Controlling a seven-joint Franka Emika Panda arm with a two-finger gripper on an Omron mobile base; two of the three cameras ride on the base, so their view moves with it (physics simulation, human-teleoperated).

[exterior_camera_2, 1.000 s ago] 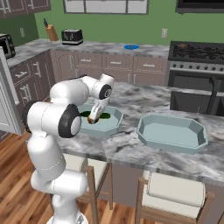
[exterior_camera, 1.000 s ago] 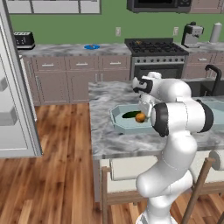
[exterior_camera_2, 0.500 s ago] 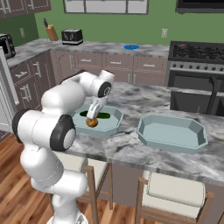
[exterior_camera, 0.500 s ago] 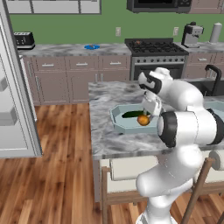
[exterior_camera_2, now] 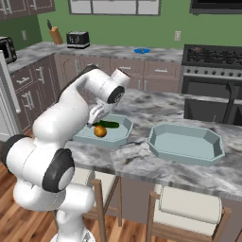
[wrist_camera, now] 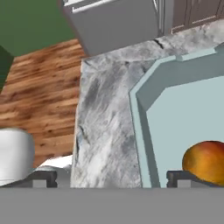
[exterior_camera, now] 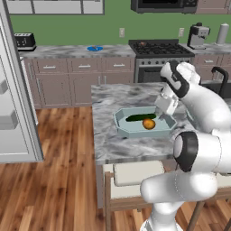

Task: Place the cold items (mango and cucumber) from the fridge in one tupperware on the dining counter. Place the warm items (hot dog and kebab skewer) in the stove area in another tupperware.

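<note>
My gripper wide open and empty, round orange mango beside slender green cucumber (both loose) in octagonal pale-blue tupperware, marbled counter.

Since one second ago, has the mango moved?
Yes. The mango now rests in the tupperware, beside the cucumber; earlier the claw held it above the tray.

In the hand view the mango is cut off by the right edge. In the right base view part of the cucumber is hidden behind the white hand.
</note>
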